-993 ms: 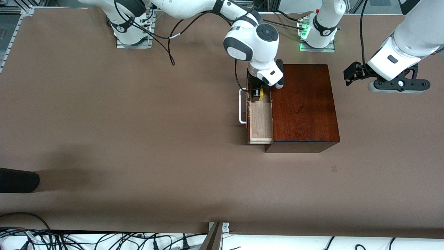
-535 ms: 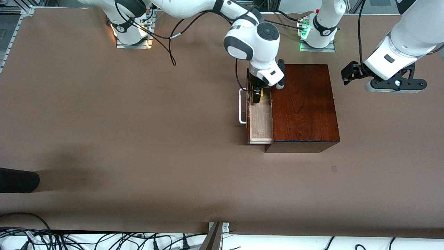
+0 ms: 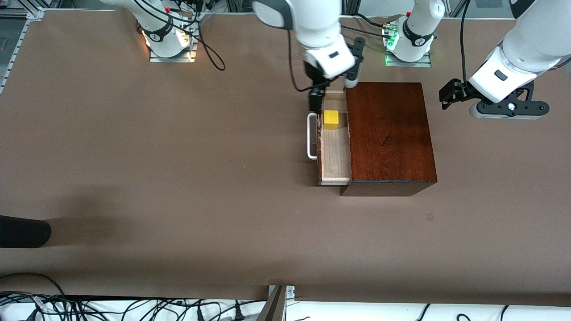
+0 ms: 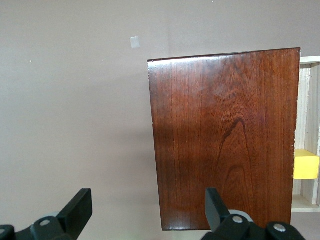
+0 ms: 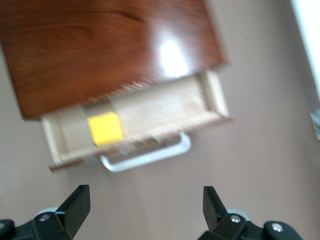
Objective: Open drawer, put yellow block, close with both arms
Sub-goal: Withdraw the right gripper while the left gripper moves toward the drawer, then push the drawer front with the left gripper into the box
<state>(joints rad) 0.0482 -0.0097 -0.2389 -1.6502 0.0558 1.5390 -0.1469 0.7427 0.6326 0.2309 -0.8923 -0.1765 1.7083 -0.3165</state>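
Observation:
The drawer [image 3: 335, 151] of the dark reddish-brown wooden box [image 3: 389, 133] stands pulled out, its white bar handle [image 3: 311, 136] toward the right arm's end of the table. The yellow block [image 3: 331, 119] lies loose in the drawer, at its end farther from the front camera; it also shows in the right wrist view [image 5: 105, 128] and the left wrist view [image 4: 305, 164]. My right gripper [image 3: 317, 99] is open and empty, raised over that end of the drawer. My left gripper [image 3: 450, 96] is open and empty, in the air beside the box at the left arm's end.
A black object [image 3: 22, 231] lies at the table's edge toward the right arm's end, nearer the front camera. Cables [image 3: 209, 49] hang near the right arm's base. A metal bracket [image 3: 279, 298] sits at the table's near edge.
My right gripper has let go of the yellow block, which now lies in the drawer, and has risen up and away from it. My left arm has barely moved.

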